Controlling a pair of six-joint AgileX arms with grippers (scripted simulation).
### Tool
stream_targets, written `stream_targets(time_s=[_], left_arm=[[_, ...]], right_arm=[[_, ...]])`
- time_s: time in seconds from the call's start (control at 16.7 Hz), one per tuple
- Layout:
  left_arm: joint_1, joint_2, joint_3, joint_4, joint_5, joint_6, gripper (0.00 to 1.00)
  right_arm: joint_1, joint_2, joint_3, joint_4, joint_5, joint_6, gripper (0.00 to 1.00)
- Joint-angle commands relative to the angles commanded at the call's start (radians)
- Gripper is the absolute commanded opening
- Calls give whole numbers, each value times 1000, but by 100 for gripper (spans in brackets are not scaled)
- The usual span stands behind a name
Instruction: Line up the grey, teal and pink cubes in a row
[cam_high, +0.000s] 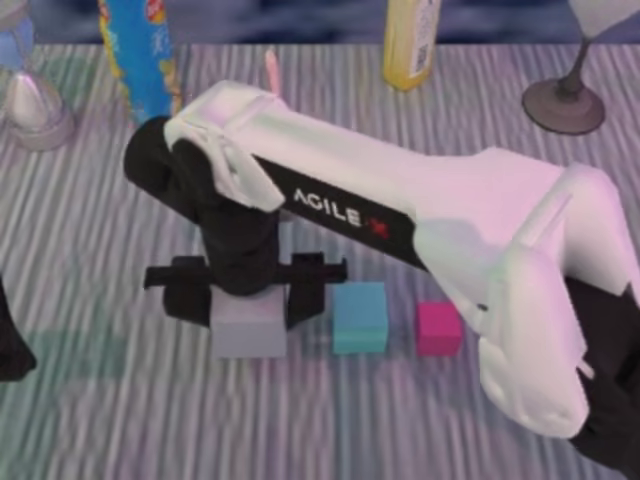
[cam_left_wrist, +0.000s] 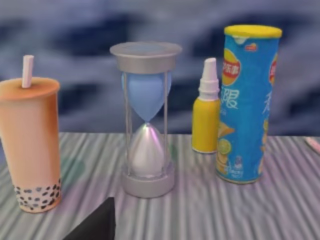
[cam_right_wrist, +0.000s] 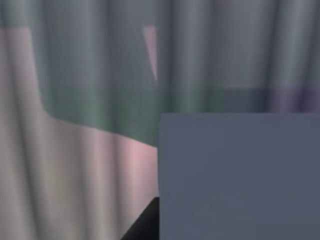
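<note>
Three cubes rest on the striped table in one row. From left to right they are the pale grey cube (cam_high: 248, 330), the teal cube (cam_high: 359, 317) and the small pink cube (cam_high: 438, 328), with small gaps between them. My right arm reaches across from the right. Its gripper (cam_high: 250, 300) hangs straight over the grey cube with a dark finger against each of its sides, shut on it. In the right wrist view the grey cube (cam_right_wrist: 240, 175) fills the lower part, very close. My left arm (cam_high: 8, 345) is parked at the table's left edge.
Tall objects stand along the far edge: an hourglass (cam_high: 35, 105), a blue chips can (cam_high: 140, 55), a yellow bottle (cam_high: 410, 40) and a wine glass (cam_high: 565, 100). The left wrist view also shows a bubble tea cup (cam_left_wrist: 30, 145).
</note>
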Motion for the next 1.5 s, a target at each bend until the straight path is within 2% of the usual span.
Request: stream_targets(time_s=[0.18,0.42,1.2,1.5], left_arm=[[0,0,0,0,0,0,100],[0,0,0,0,0,0,100],[0,0,0,0,0,0,100],[0,0,0,0,0,0,100]], right_arm=[[2,-19,-66,62,1,0,0],[2,-19,-68,64,1,0,0],[2,-19,-68,64,1,0,98],[2,-19,-68,64,1,0,100]])
